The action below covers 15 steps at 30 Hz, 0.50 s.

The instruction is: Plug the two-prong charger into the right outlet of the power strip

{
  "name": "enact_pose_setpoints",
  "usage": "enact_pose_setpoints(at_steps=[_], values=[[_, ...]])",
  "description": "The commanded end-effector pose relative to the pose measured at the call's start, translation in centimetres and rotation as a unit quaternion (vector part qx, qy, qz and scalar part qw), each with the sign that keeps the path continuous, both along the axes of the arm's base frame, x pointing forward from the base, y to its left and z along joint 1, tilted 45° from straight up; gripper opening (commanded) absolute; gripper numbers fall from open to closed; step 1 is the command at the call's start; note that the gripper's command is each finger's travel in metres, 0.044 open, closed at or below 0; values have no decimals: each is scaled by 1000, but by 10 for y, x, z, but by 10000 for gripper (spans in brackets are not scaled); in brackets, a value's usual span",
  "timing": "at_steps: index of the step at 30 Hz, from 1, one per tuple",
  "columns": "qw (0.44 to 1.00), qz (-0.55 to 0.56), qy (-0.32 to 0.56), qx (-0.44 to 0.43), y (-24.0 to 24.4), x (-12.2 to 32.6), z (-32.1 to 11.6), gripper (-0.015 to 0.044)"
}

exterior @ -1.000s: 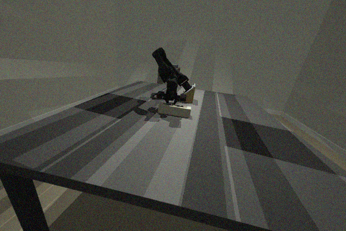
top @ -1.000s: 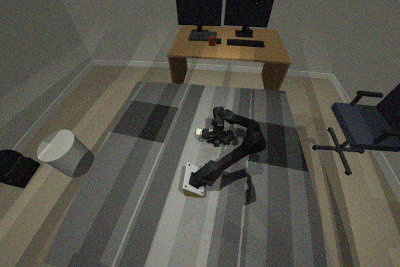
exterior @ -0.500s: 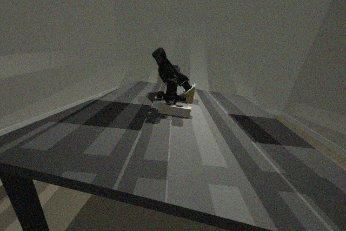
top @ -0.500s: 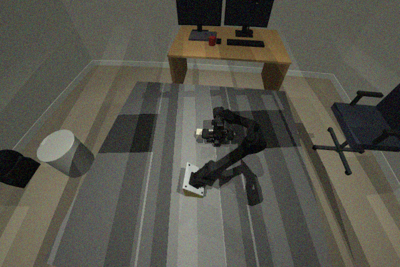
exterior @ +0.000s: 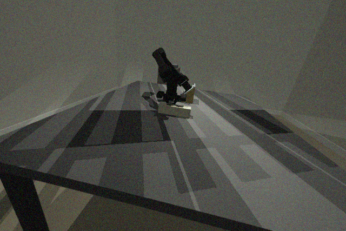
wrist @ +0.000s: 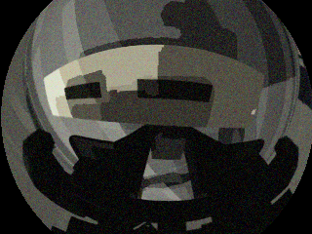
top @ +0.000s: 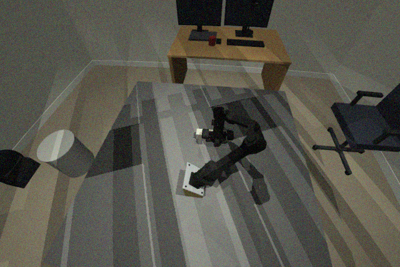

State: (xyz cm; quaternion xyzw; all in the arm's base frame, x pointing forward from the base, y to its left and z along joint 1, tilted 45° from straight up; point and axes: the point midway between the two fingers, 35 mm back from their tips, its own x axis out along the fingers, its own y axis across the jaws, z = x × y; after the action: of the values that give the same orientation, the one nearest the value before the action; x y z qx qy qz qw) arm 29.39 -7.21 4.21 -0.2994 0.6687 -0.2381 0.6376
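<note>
The power strip (top: 199, 132) (exterior: 174, 110) (wrist: 236, 97) is a long cream block on the table. In the wrist view it lies across the upper middle, with two dark recesses in its face. My gripper (exterior: 171, 102) (wrist: 167, 125) is shut on a dark grey block, the charger (wrist: 169, 147), between the fingertips. In the wrist view the charger is just below the strip's lower edge. In the exterior view the fingers are low, right at the strip's top and far side. The prongs are hidden, and I cannot tell whether they touch an outlet.
The arm's white base plate (top: 186, 181) on a wooden wedge stands near the strip. The striped table (top: 129, 225) (exterior: 223, 195) carries strong shadows. Beyond it are a desk (top: 225, 52) with monitors, an office chair (top: 358, 122) and a pale bin (top: 64, 152).
</note>
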Motion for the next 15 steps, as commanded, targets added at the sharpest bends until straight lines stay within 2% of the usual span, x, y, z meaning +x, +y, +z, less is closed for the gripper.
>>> enact_pose_setpoints(at_steps=[1, 11, 15], values=[[1000, 0, -15, -1, -2, 7, 1, 0], [1000, 0, 0, 0, 0, 0, 0, 0], [1000, 0, 0, 0, 0, 0, 0, 105]])
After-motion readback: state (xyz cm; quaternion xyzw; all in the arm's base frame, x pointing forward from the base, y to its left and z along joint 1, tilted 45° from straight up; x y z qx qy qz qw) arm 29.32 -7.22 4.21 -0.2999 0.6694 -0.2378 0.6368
